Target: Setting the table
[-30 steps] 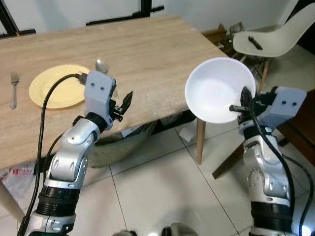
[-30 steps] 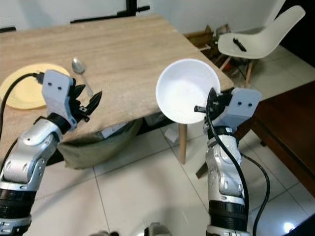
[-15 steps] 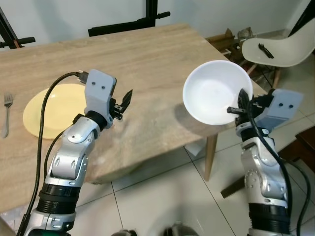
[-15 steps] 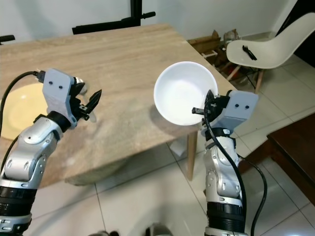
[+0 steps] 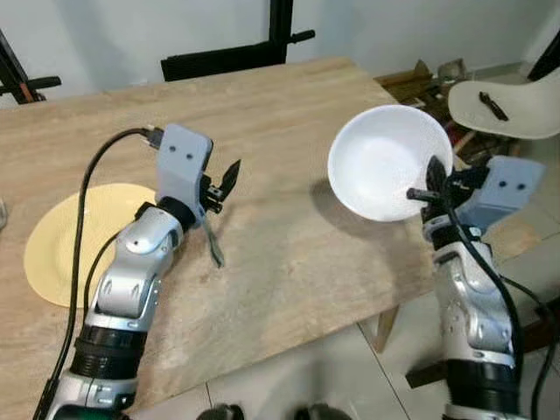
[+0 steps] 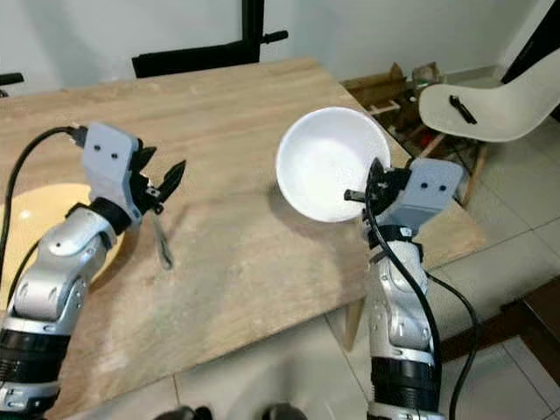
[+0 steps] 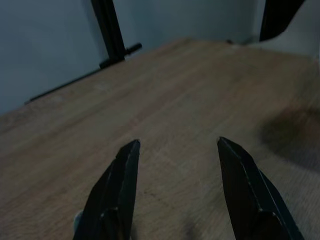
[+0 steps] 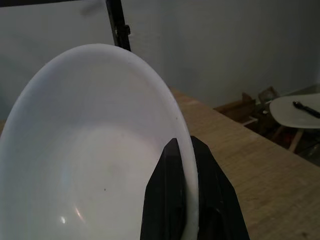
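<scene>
A white bowl (image 5: 389, 161) is held up over the right part of the wooden table (image 5: 289, 262) by the right gripper (image 8: 183, 197), whose two black fingers are pinched on the bowl's rim, one inside and one outside. The bowl is tilted so that its hollow faces the head camera, and nothing is seen in it; a dark shadow is cast beneath it on the wood. In the right wrist view the rim is seen running between the fingers (image 8: 165, 195), and the bowl's lower part is cut off by the frame.

The left gripper (image 5: 220, 185) is raised above the middle of the table with its fingers spread wide and nothing between them. In the left wrist view the two fingertips (image 7: 126, 165) are seen well apart over bare wood. Just below the gripper a slim dark piece of cutlery (image 5: 213, 243) is seen lying on the table; which kind it is cannot be told, as its upper end is hidden by the gripper.

A yellow plate (image 5: 66, 249) lies on the table to the left, partly covered by the left arm and its black cable, with nothing seen on it.

Farther off, beyond the table's right corner, a white chair (image 5: 512, 109) is cut off by the frame, with a small dark object (image 5: 493, 105) on its seat
</scene>
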You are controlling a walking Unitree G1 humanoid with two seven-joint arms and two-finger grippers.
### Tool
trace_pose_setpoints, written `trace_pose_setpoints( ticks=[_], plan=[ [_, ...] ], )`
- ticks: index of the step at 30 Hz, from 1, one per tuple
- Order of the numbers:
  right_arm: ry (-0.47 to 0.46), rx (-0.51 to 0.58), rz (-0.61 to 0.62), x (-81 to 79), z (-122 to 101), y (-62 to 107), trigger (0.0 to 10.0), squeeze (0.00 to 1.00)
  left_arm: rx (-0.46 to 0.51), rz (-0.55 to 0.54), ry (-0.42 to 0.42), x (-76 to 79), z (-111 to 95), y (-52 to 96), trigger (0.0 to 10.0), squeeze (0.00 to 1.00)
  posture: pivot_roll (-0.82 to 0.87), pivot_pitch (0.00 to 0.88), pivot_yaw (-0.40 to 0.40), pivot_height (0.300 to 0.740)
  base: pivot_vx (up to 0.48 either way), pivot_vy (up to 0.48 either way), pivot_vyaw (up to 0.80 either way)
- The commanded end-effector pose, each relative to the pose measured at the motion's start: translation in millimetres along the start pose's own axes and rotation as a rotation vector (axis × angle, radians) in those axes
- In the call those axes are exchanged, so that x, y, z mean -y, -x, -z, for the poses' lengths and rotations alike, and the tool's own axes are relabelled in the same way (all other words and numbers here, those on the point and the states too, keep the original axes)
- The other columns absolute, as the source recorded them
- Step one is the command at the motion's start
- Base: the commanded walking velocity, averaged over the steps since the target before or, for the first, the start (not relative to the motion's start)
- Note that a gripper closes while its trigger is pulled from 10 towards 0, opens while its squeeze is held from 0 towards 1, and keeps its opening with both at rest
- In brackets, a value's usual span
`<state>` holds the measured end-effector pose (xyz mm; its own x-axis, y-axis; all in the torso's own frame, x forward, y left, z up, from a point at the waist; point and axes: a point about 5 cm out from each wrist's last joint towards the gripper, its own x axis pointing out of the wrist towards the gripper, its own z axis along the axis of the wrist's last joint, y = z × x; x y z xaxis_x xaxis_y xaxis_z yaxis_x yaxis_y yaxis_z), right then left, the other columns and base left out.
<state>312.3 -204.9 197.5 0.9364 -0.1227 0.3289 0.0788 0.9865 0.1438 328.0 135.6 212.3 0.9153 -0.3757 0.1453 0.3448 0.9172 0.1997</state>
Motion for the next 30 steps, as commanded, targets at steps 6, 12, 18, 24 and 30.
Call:
trace_pose_setpoints(
  ticks=[6,12,18,24,30],
  plan=[
    [0.013,-0.051,-0.073,-3.0,8,0.5,10.0,0.0,0.001,0.048,0.024,3.8,-2,1.4,10.0,0.0,-0.07,0.031,0.055,0.74,0.0,0.0,0.0],
    [0.066,-0.146,-0.19,-16.9,20,-11.5,10.0,0.0,-0.05,0.141,-0.005,-4.6,-8,11.9,10.0,0.0,-0.06,0.042,0.056,0.74,0.0,0.0,0.0],
    [0.132,-0.287,-0.331,-42.6,40,-37.8,10.0,0.0,-0.097,0.227,-0.037,-33.0,-23,38.4,10.0,0.0,0.0,0.064,0.042,0.74,0.0,0.0,0.0],
    [0.189,-0.367,-0.399,-57.0,49,-54.1,10.0,0.0,-0.102,0.225,-0.064,-49.8,-38,57.6,10.0,0.0,0.05,0.089,0.018,0.74,0.0,0.0,0.0],
    [0.239,-0.416,-0.439,-64.1,54,-62.2,10.0,0.0,-0.127,0.228,-0.075,-48.3,-43,71.1,10.0,0.0,0.09,0.112,0.004,0.74,0.0,0.0,0.0]
  ],
)
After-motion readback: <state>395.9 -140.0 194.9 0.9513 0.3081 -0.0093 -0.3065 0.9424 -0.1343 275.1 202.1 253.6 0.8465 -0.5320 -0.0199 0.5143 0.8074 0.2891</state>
